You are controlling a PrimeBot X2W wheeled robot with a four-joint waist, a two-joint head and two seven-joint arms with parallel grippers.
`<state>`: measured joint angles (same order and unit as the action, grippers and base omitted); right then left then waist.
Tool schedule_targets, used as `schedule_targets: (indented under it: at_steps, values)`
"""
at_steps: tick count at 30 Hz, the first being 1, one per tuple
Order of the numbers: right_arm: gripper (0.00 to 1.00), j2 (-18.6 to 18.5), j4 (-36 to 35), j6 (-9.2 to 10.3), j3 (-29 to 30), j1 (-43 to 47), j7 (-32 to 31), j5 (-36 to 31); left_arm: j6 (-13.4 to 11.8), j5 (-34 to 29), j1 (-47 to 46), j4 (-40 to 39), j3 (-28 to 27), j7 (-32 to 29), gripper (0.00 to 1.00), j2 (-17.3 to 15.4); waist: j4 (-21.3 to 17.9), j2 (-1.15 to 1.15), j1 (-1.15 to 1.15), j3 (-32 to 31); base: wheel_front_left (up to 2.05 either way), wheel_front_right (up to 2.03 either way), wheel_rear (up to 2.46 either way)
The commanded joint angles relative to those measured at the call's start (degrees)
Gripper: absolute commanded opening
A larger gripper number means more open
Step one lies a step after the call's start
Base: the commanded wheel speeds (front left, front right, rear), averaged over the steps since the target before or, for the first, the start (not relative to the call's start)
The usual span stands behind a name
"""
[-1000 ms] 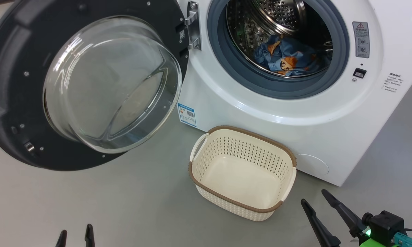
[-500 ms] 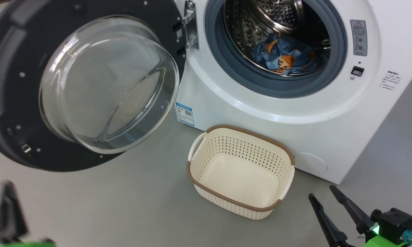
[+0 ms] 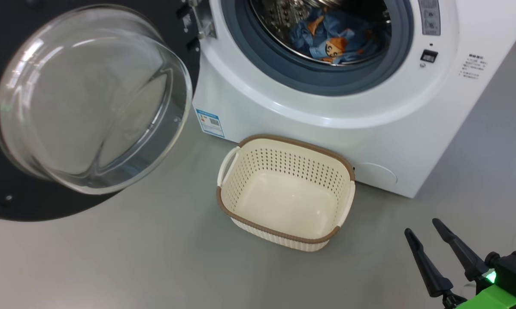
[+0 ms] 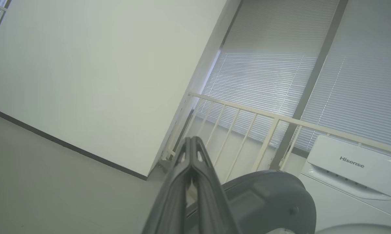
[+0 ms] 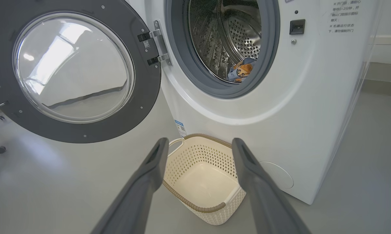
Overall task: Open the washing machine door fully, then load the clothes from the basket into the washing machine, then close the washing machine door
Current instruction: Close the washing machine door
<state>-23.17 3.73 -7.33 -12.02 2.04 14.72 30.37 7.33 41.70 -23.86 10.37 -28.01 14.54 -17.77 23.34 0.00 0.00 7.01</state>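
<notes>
Inside the washing machine [image 3: 309, 124], low in the drum [image 3: 283, 17], you have the clothes [image 3: 331, 40]; the basket [image 3: 283, 234] just beside its front is empty, so loading looks done; the washing machine door [image 3: 39, 206] hangs wide off the machine's hinge side, likely your next job; your right gripper [image 3: 422, 226] hovers before the machine, fingers spread and empty; your left gripper [image 4: 191, 143], fingers pressed together, sits near the door's outer side, probably to push it; smooth grey floor [image 3: 155, 266], pale wall [image 4: 101, 71] and slatted blinds [image 4: 263, 74] beyond
</notes>
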Motion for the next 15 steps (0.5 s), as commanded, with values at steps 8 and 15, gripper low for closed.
schedule_targets:
  at_steps: [8,15]
  values:
    - [1.00,-2.57,-2.37,-0.16,0.23,-2.43,0.28,-0.11,0.14,15.25,-11.14,14.13,-0.08,-10.89,0.00,-11.49,-1.62,0.00,0.00,3.63,0.00,0.00,0.00]
    - [1.00,-3.28,-2.91,-0.16,0.37,-3.36,0.28,-0.27,0.15,21.96,-15.64,24.95,3.05,-23.65,0.00,-17.30,-1.97,0.00,0.00,5.48,0.00,0.00,0.00]
